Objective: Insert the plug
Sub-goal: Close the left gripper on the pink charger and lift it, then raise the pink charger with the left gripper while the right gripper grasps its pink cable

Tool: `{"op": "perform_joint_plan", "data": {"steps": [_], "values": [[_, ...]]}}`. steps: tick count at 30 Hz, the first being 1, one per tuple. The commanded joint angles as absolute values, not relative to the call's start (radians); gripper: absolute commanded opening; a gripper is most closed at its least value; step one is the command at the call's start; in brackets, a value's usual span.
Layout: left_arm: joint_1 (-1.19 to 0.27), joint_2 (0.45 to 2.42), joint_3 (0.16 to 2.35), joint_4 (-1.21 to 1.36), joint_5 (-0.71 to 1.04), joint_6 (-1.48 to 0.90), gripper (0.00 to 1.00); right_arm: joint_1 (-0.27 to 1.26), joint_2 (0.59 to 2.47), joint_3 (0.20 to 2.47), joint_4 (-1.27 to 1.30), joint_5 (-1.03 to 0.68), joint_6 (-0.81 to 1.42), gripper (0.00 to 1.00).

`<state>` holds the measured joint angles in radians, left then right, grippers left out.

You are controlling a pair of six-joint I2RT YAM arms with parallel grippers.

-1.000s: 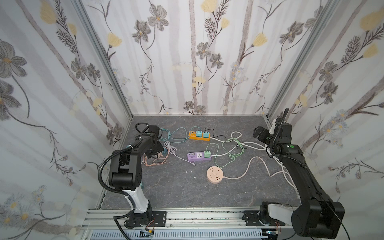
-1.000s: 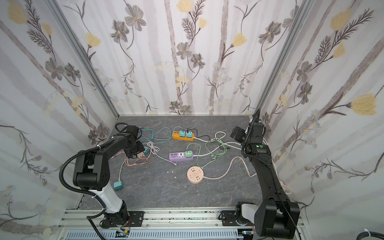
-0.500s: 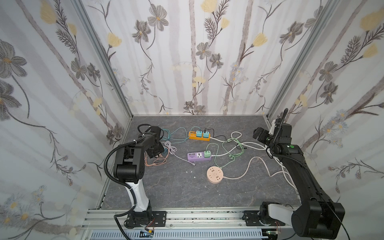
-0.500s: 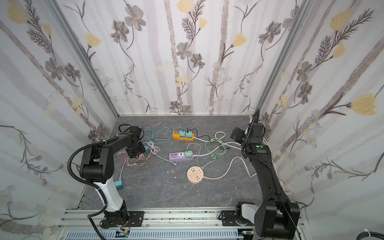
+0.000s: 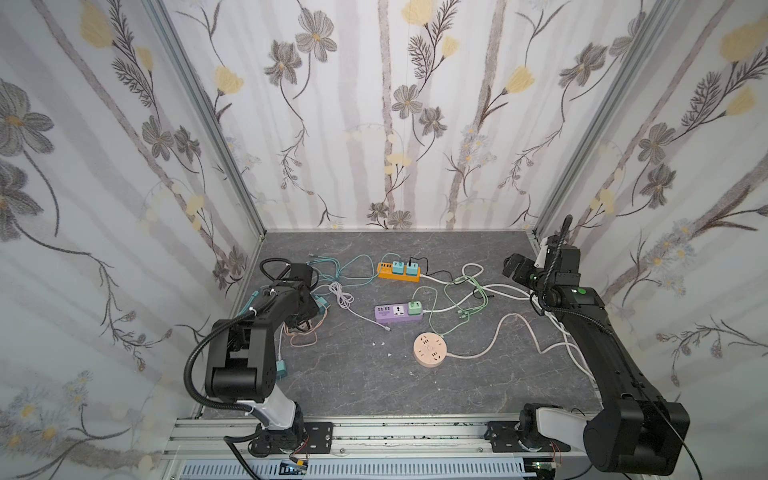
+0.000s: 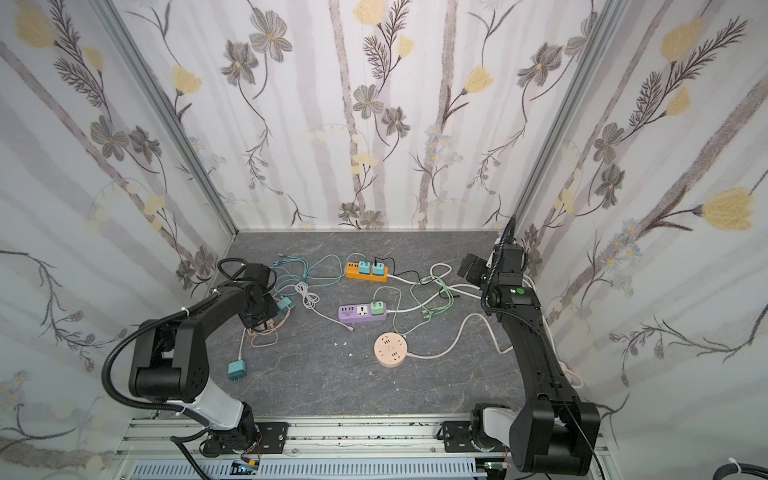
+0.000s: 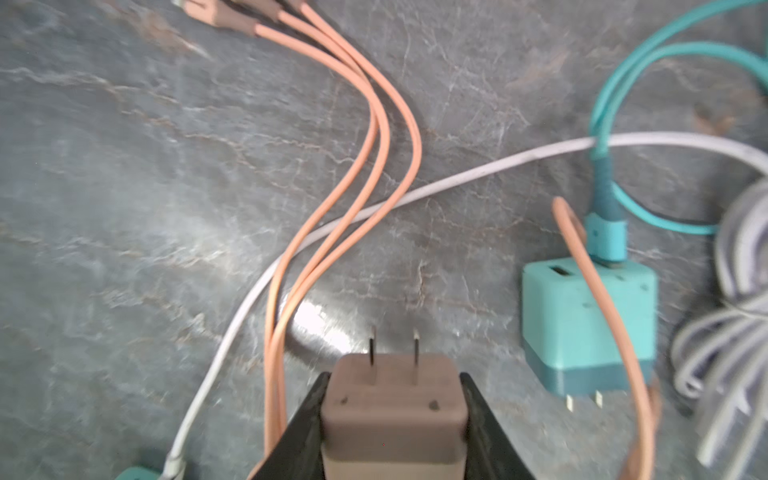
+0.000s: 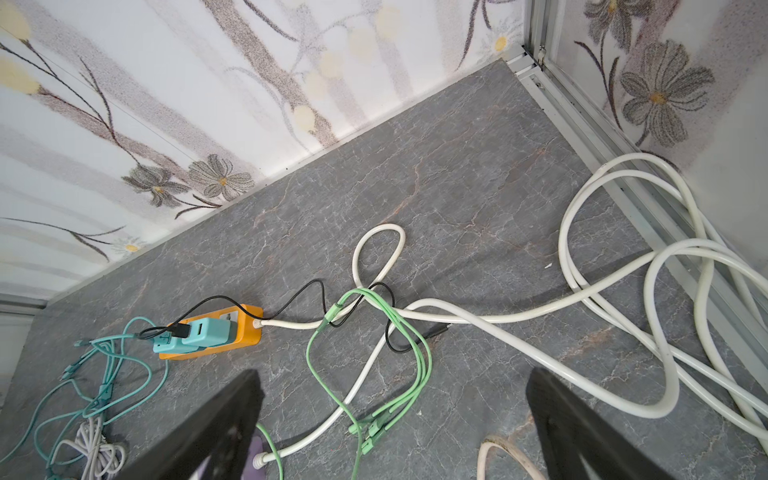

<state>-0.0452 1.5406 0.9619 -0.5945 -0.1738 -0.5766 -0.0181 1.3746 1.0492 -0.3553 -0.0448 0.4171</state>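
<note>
the left pincer (image 7: 395, 378) has its jaws pressed against both flanks of the brown plug (image 7: 395, 419), pinching it low at the left side of the surface (image 7: 124, 208). the two prongs point out past the fingertips toward the surface. i cannot tell whether the plug has lifted clear.

the coming move, as i judge it, turns on one relation. the free sockets lie to the robot's right of the plug, toward the middle. the purple strip (image 5: 398, 312) is nearest, its long axis running across both top views. the left arm is the nearer one. the right pincer (image 8: 392, 374) hangs spread wide and empty by the far right corner.

counted:
- one brown plug
- three socket blocks: the purple strip, the orange strip (image 5: 384, 272) and the round socket (image 5: 431, 351)
- four teal adapters: two in the orange strip, one (image 7: 590, 328) just beside the held plug, one (image 6: 236, 370) near the left arm's base
- one green adapter (image 5: 414, 307), in the purple strip
</note>
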Motion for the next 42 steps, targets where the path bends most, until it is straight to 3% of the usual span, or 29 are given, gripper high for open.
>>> {"op": "perform_joint_plan", "data": {"steps": [1,3,6,10,13,18,24,28,35,42], "values": [[-0.046,1.408,0.933,-0.626,-0.235,-0.581,0.07,0.006,1.373,1.056,-0.297,-0.042,0.408,0.99],[-0.057,1.325,0.951,-0.664,-0.261,-0.57,0.0,0.032,1.365,1.05,-0.261,-0.026,0.408,0.99],[-0.1,1.264,1.035,-0.742,-0.34,-0.53,0.0,0.071,1.353,1.036,-0.195,-0.028,0.408,0.99],[-0.216,1.23,1.186,-0.814,-0.609,-0.454,0.0,0.132,1.351,1.023,-0.121,-0.018,0.383,0.99],[-0.285,1.187,1.196,-0.674,-0.771,-0.348,0.0,0.183,1.356,1.015,-0.082,0.008,0.347,0.99],[-0.284,1.127,1.218,-0.396,-0.565,-0.215,0.0,0.254,1.379,1.0,-0.003,-0.077,0.324,0.99],[-0.269,1.186,1.34,-0.325,-0.413,-0.227,0.0,0.441,1.453,1.001,0.148,-0.179,0.187,0.99],[-0.214,1.218,1.429,-0.38,-0.3,-0.305,0.0,0.584,1.577,1.022,0.339,-0.349,0.093,0.98],[-0.156,1.256,1.503,-0.488,-0.142,-0.387,0.0,0.845,1.914,1.281,0.42,-0.489,-0.183,0.99],[-0.084,1.256,1.531,-0.521,-0.036,-0.439,0.0,0.946,2.174,1.573,0.403,-0.447,-0.125,0.98]]}}
